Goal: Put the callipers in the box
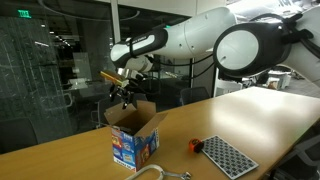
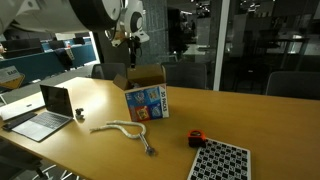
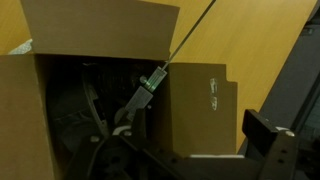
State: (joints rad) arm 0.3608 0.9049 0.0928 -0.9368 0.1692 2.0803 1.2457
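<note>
My gripper (image 1: pixel 124 92) hangs above the open box (image 1: pixel 135 140) and is wide open. In an exterior view the gripper (image 2: pixel 130 36) is over the box (image 2: pixel 148 103), whose brown flaps are open and whose sides are blue and printed. In the wrist view the callipers (image 3: pixel 160 74) run as a thin rod up to the right, over the box's dark inside (image 3: pixel 80 100) and a flap (image 3: pixel 195 110).
A small orange object (image 1: pixel 197 145) and a flat black-and-white checkered board (image 1: pixel 229 158) lie on the wooden table beside the box. A pale cable (image 2: pixel 125 129) lies in front of the box. An open laptop (image 2: pixel 45 110) stands at the table's end.
</note>
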